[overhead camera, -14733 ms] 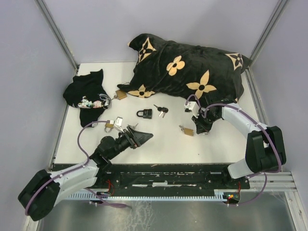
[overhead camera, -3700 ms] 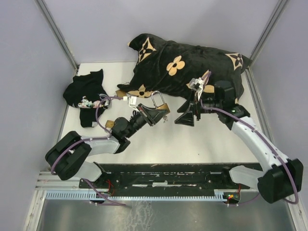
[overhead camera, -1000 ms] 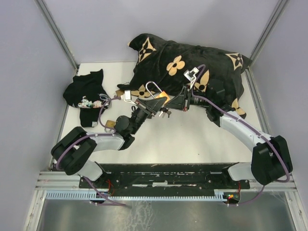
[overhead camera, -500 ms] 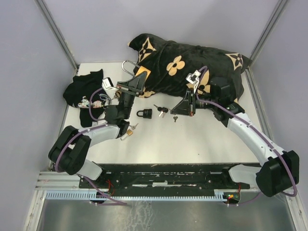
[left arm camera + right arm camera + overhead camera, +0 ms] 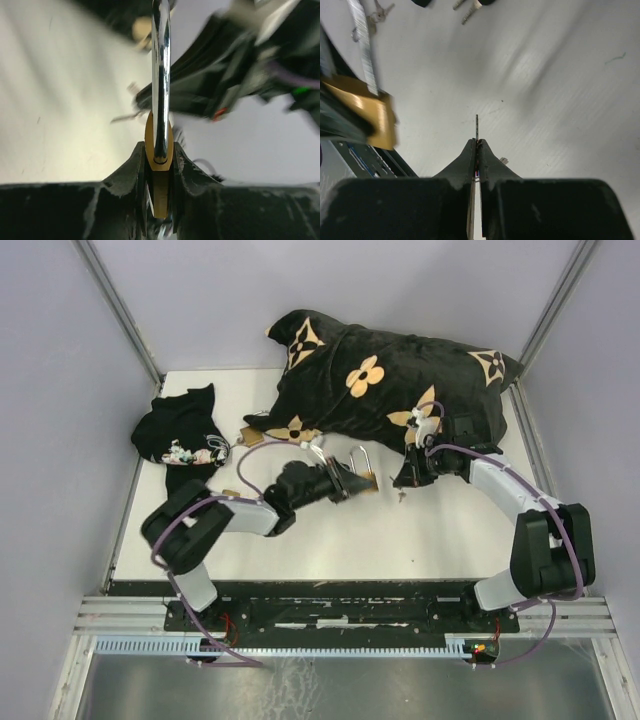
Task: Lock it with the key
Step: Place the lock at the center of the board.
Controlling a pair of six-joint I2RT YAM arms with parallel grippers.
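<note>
A brass padlock (image 5: 159,167) with an open silver shackle (image 5: 160,75) is clamped between the fingers of my left gripper (image 5: 159,150). In the top view it (image 5: 366,479) sits mid-table, and my left gripper (image 5: 350,483) is shut on its body. In the right wrist view the padlock (image 5: 372,117) lies to the left. A thin key (image 5: 476,127) sticks out edge-on from my right gripper (image 5: 476,142), which is shut on it. The right gripper (image 5: 403,482) hangs just right of the padlock, a small gap apart.
A black pillow with tan flowers (image 5: 390,380) fills the back of the table. At the left lies a black cloth (image 5: 180,430) with small items. Another brass padlock (image 5: 250,434) sits near the pillow's edge. Loose keys (image 5: 470,10) lie beyond the right gripper.
My left gripper swung the padlock from the back left over to the table's middle. My right gripper moved right and lower with the key.
</note>
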